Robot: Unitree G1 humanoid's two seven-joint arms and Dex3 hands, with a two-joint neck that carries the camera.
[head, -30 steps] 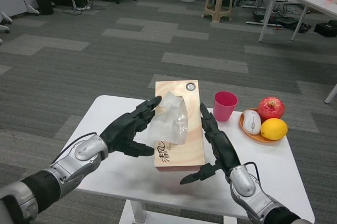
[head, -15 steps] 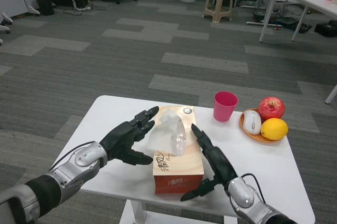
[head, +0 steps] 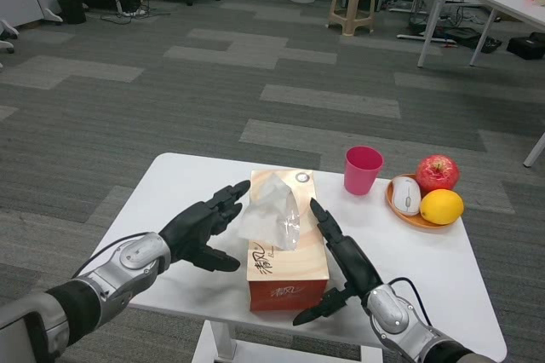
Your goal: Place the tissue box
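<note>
The tissue box [head: 288, 262], wood-patterned with a white tissue [head: 271, 214] sticking out of its top, lies flat on the white table [head: 170, 188], long side pointing away from me. My left hand [head: 197, 228] is beside its left side, fingers spread, with a small gap between thumb and box. On the box's right side is my right hand [head: 342, 261], fingers stretched along the edge; I cannot tell whether they touch it. Neither hand holds the box.
A pink cup [head: 362, 169] stands just right of the box's far end. Further right, an orange plate [head: 415, 221] carries a red apple [head: 437, 173], a lemon [head: 442, 207] and a white computer mouse [head: 406, 195]. Grey carpet, stools and other tables lie beyond.
A second ago both hands held the box tilted above the table. It has come down and now lies flat, and the hands have eased off its sides.
</note>
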